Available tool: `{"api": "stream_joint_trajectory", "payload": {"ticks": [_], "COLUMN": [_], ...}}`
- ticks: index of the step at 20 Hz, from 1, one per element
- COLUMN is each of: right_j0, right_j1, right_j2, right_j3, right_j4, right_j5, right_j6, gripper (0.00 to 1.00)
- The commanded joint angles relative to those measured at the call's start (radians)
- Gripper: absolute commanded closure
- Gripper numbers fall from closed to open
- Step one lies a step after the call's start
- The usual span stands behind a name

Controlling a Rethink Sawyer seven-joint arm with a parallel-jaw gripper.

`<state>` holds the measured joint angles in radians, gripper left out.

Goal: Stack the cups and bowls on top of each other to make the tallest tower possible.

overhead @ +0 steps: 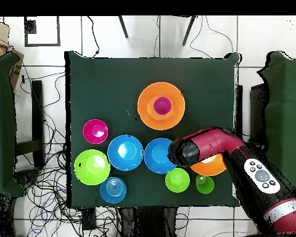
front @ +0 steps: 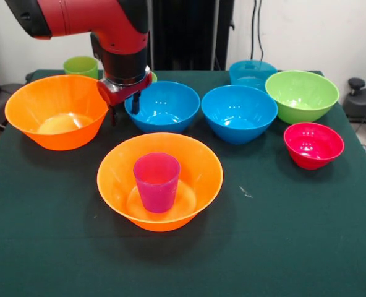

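My gripper (front: pixel 124 112) hangs low between the left orange bowl (front: pixel 56 111) and the nearer blue bowl (front: pixel 162 106), its two dark fingers apart and empty. The tower is the front orange bowl (front: pixel 189 162) with the purple-magenta cup (front: pixel 156 181) upright inside it; it also shows in the overhead view (overhead: pixel 161 106). A second blue bowl (front: pixel 239 113), a teal bowl (front: pixel 252 73), a lime green bowl (front: pixel 302 94) and a red-pink bowl (front: pixel 313 144) stand to the right. The light green cup (front: pixel 81 65) stands at the back left. The other lime green bowl (overhead: pixel 177 179) is mostly hidden by the arm in the front view.
The red arm (overhead: pixel 237 151) reaches across the left orange bowl (overhead: pixel 209 168) in the overhead view. The dark green table (front: pixel 294 235) is bare along its front edge. Tables and cables surround it on the floor.
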<state>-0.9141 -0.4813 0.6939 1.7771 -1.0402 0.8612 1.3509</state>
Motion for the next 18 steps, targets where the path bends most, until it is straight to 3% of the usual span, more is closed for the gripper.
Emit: {"api": "stream_joint_trajectory", "payload": {"ticks": [1,10,18], "right_j0": [0.057,0.11,0.111], "right_j1": [0.017,0.04,0.065], "right_j2": [-0.049,-0.071,-0.096], "right_j3": [-0.045,-0.057,-0.075], "right_j4": [-0.063,-0.076,-0.067], "right_j5": [-0.067,-0.106,-0.146], "right_j6": [-0.054,0.036,0.019], "gripper": [0.0,0.0,0.0]}}
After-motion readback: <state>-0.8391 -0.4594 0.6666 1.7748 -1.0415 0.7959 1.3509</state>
